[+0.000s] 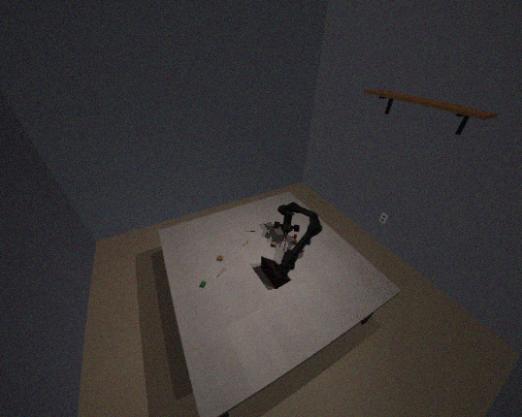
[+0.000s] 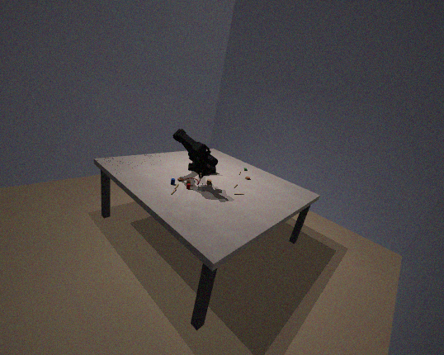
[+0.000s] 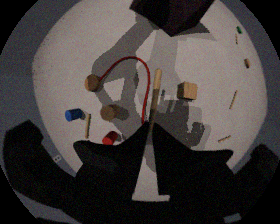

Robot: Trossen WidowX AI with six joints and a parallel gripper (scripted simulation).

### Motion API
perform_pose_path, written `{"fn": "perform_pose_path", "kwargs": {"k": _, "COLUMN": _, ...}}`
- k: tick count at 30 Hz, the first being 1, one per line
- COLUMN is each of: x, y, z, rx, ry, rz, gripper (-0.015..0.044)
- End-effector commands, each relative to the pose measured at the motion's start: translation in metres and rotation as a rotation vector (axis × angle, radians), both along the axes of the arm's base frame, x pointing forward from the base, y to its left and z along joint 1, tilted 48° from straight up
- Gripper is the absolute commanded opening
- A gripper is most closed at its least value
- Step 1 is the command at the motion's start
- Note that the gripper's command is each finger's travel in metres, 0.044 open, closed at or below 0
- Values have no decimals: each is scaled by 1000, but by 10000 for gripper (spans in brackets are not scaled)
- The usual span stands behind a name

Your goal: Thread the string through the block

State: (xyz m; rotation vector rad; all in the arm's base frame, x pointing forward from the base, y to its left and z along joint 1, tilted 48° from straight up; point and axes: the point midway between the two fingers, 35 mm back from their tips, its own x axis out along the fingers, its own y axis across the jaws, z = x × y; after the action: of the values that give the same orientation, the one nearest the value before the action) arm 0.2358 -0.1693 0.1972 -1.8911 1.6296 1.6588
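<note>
My gripper point(image 3: 149, 124) point(image 2: 200, 175) is shut on the wooden stick point(image 3: 157, 82), holding it above the table near one end. Its other end points towards the arm's base. The red string point(image 3: 148, 75) curves from the round wooden button point(image 3: 92, 82) point(image 2: 181, 179) to the fingertips; where it joins the stick is hidden there. The wooden block point(image 3: 187, 91) point(image 2: 209, 182) point(image 1: 274, 244) sits on the table, right of the stick in the wrist view. Stick and string are outside the block. The hole cannot be made out.
A wooden cylinder point(image 3: 109, 112), a red cylinder point(image 3: 110, 138), a blue cylinder point(image 3: 73, 114) and a loose stick point(image 3: 88, 126) lie left in the wrist view. More loose sticks, a tan piece point(image 1: 219, 258) and a green piece point(image 1: 203, 284) lie beyond the block.
</note>
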Motion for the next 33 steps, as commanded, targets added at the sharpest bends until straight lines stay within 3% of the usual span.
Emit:
{"fn": "perform_pose_path", "kwargs": {"k": 1, "x": 6, "y": -4, "z": 3, "rx": -12, "ry": -2, "rz": 8, "gripper": 0}}
{"fn": "perform_pose_path", "kwargs": {"k": 33, "x": 38, "y": -21, "z": 19, "rx": -56, "ry": -27, "rz": 45, "gripper": 0}}
